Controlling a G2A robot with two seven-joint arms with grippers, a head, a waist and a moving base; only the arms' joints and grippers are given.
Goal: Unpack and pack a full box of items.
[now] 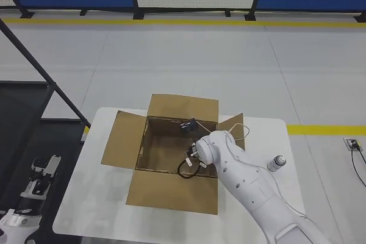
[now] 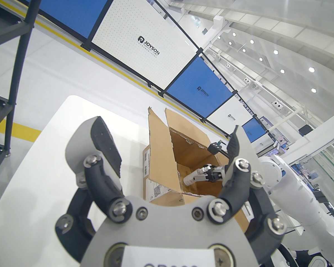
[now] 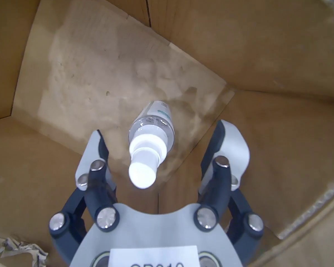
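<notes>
An open cardboard box (image 1: 171,190) sits in the middle of the white table (image 1: 97,183). My right arm (image 1: 232,165) goes down into it. Inside, a clear bottle with a white cap (image 3: 153,129) stands tilted over the box floor (image 3: 86,70). My right gripper (image 3: 161,130) is open, with its fingers on either side of the bottle and apart from it. The left wrist view shows the same bottle (image 2: 196,178) in front of that gripper inside the box (image 2: 161,151). My left gripper (image 2: 167,126) is open and holds nothing, raised beside the table's left end (image 1: 44,171).
A second small bottle (image 1: 276,163) stands on the table to the right of the box. A black metal frame (image 1: 24,91) rises at the left. The box's cardboard is torn along its rim. The box flaps spread outward.
</notes>
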